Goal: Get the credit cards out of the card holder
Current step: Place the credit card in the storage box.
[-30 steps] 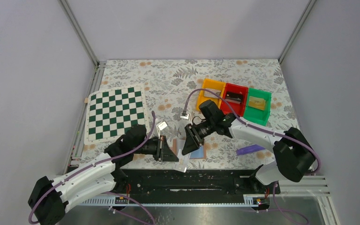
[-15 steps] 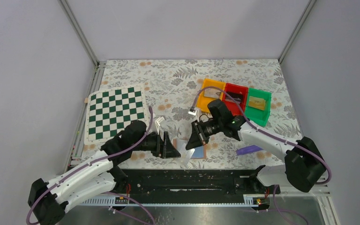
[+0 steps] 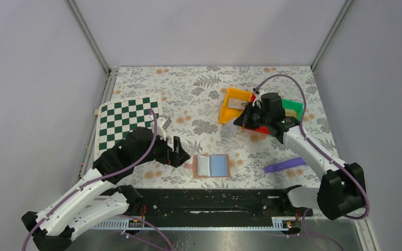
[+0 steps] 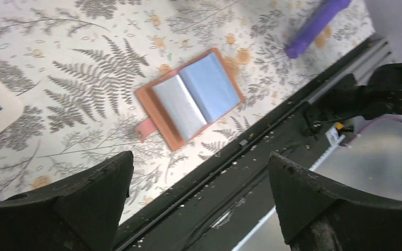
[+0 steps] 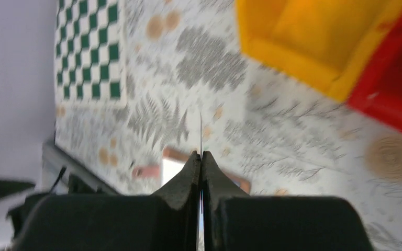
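The tan card holder (image 3: 212, 166) lies open and flat on the floral cloth, pale page on the left, blue on the right; it also shows in the left wrist view (image 4: 191, 99). My left gripper (image 3: 182, 151) hovers just left of it, open and holding nothing (image 4: 200, 156). My right gripper (image 3: 242, 119) is up by the orange bin, shut on a thin pale credit card (image 3: 230, 127). The right wrist view shows that card edge-on (image 5: 201, 130) between the closed fingers (image 5: 201, 154), with the card holder (image 5: 171, 167) behind them.
Orange (image 3: 234, 104), red (image 3: 259, 128) and green (image 3: 293, 110) bins stand at the right rear, each with something flat inside. A green-and-white chessboard (image 3: 128, 125) lies at the left. A purple object (image 3: 285, 166) rests near the front right. The black rail (image 3: 214, 201) runs along the near edge.
My left gripper opened and drew back left from the holder. My right gripper shut on a card and carried it up toward the bins. The holder now lies flat.
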